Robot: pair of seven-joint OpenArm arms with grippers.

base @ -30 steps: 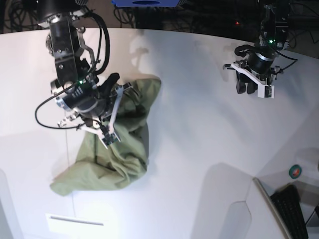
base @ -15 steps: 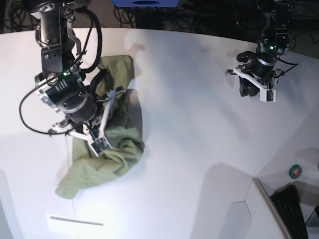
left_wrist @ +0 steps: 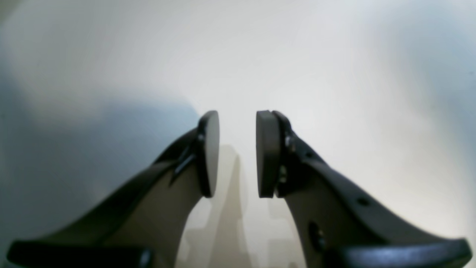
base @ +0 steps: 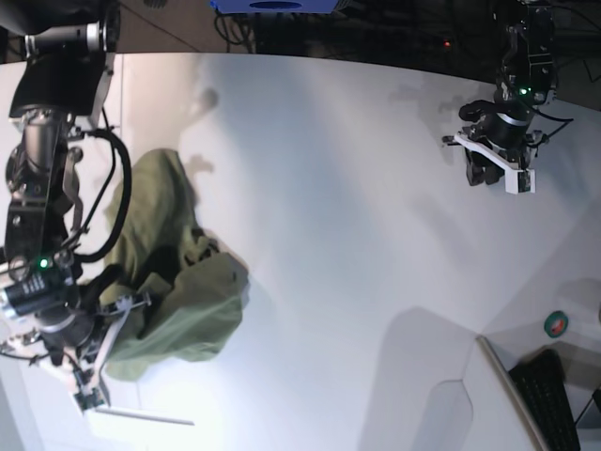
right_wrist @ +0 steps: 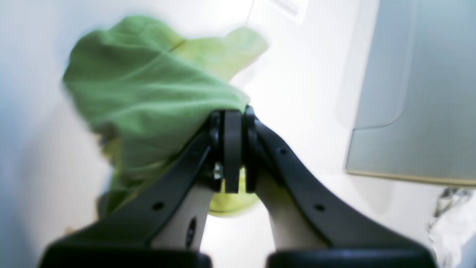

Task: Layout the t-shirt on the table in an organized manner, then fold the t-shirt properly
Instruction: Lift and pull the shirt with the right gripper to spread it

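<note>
The olive-green t-shirt lies bunched in a loose heap at the left of the white table. One part trails up toward the far side. My right gripper is at the heap's lower left corner. In the right wrist view this gripper is shut on a fold of the t-shirt, and cloth spills out behind the fingers. My left gripper hovers far off at the table's upper right. In its wrist view the left gripper stands open with a narrow gap, and only bare table shows between the pads.
A white strip lies near the front left edge, just below the shirt. A grey panel sits to the right of the right gripper. At the lower right are a keyboard and a green tape roll. Cables run behind the table's curved far edge.
The right arm has swung left and toward the near edge, dragging the shirt with it, and the shirt is now bunched lower left. The left arm has drifted slightly right.
</note>
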